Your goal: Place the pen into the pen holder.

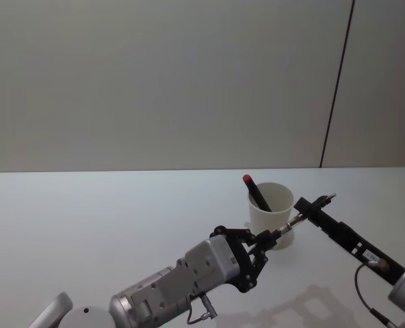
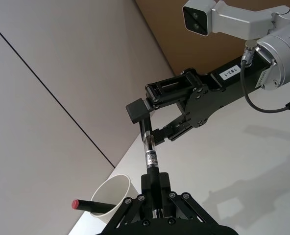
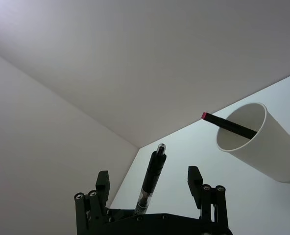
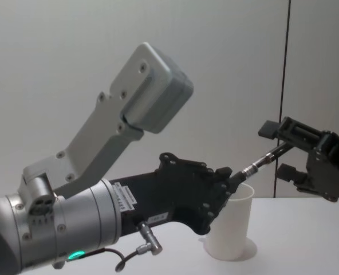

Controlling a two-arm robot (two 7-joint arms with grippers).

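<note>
The pen (image 1: 293,220) has a clear and black barrel and hangs in the air, slanting just in front of the pen holder (image 1: 264,217), a plain white paper cup on the table. My left gripper (image 1: 265,239) is shut on the pen's lower end (image 2: 150,156). My right gripper (image 1: 314,203) is open around the pen's upper end (image 3: 152,174), with both fingers (image 3: 194,176) standing clear of it. In the chest view the pen (image 4: 258,162) spans from the left gripper (image 4: 229,182) to the right gripper (image 4: 278,150) above the cup (image 4: 232,229).
A second black pen with a red end (image 1: 256,191) leans inside the cup and sticks out over its rim (image 3: 228,124). The white table (image 1: 86,225) spreads bare to the left. A grey wall stands behind it.
</note>
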